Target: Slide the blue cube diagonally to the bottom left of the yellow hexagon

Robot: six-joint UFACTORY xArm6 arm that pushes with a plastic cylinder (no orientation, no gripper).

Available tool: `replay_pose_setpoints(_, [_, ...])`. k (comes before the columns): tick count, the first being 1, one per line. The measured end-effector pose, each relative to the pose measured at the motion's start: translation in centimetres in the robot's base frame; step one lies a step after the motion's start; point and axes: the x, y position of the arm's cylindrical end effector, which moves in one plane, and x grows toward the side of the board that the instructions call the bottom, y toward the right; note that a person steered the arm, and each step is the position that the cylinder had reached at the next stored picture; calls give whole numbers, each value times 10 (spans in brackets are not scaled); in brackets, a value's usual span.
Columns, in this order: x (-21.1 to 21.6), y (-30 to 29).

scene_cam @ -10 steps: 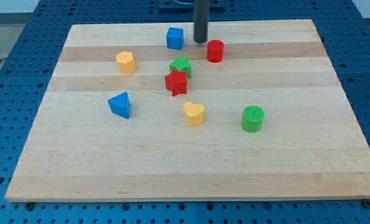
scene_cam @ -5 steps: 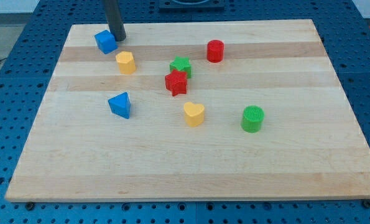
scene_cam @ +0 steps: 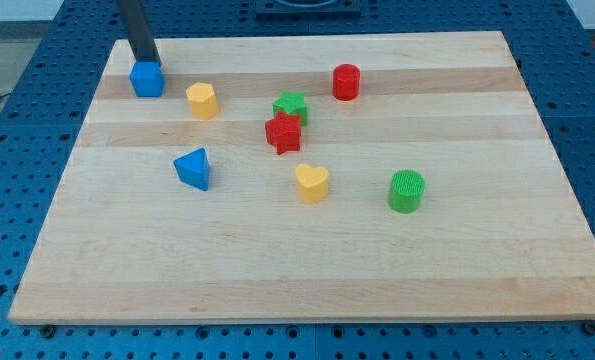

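The blue cube lies near the board's top left corner. The yellow hexagon sits to its right and slightly lower, a small gap apart. My tip is right behind the cube's top edge, touching or nearly touching it. The dark rod rises out of the view's top.
A blue triangle lies below the hexagon. A green star and a red star touch near the middle. A red cylinder, a yellow heart and a green cylinder lie further right. The board's left edge is close to the cube.
My tip swept from the top middle to the top left. The blue cube was pushed left along the top, past the yellow hexagon. The other blocks did not move.
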Motion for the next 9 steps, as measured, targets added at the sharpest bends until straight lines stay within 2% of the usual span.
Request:
replay_pose_setpoints(4, [44,-6])
replay_pose_setpoints(9, [70,-2])
